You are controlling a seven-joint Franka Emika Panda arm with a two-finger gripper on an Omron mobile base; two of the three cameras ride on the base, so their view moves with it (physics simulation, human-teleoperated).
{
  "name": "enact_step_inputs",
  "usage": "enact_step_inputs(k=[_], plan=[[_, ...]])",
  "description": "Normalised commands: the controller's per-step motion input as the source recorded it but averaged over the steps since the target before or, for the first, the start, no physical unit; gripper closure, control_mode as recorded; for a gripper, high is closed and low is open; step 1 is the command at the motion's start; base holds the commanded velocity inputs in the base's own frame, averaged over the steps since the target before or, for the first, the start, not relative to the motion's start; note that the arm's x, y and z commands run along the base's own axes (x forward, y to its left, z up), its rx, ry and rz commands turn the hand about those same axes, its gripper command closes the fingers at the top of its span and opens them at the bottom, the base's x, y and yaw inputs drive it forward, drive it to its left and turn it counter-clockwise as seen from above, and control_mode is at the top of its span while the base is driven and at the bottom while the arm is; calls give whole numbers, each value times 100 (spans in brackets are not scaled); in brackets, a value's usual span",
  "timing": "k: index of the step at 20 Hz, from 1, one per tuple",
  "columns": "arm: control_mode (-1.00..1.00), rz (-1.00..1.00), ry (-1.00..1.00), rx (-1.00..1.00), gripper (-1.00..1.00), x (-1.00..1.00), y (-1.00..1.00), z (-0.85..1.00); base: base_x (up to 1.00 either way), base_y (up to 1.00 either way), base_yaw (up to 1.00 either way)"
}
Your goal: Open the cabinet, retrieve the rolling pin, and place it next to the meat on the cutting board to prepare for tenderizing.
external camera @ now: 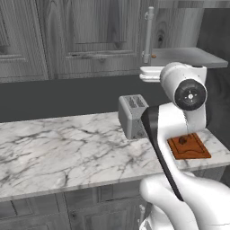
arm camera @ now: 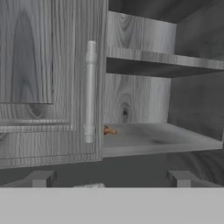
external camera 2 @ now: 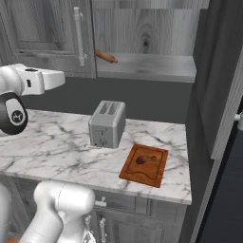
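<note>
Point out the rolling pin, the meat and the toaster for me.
rolling pin [external camera 2: 106, 57], right base view, middle of its barrel.
meat [external camera 2: 142, 160], right base view, its top.
toaster [external camera 2: 107, 125], right base view, front face.

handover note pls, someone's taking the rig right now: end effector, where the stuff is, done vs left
End effector: open, empty, facing the cabinet and level with its lower shelf.
Cabinet: right door swung open, left door shut, bar handle on it.
Rolling pin: lying on the lower shelf, partly hidden behind the shut left door.
Cutting board: on the marble counter, right of the toaster. Meat sits on it.
Done: cabinet opened.
Left: reach in, grasp the rolling pin, bring it out, set it on the board beside the meat.
</note>
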Motion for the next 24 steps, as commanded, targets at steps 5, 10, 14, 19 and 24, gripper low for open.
enact_step_inputs(k=[5,10,14,19,24], plan=[[-100,0,0,0,-100,15,0,0,0,0,0],[-100,0,0,1,-100,37,-7,0,0,0,0],[-100,0,1,0,-100,49,-1,1,0,0,0],[-100,3,2,0,-100,43,6,6,0,0,0],[-100,7,5,6,-100,49,1,28,0,0,0]])
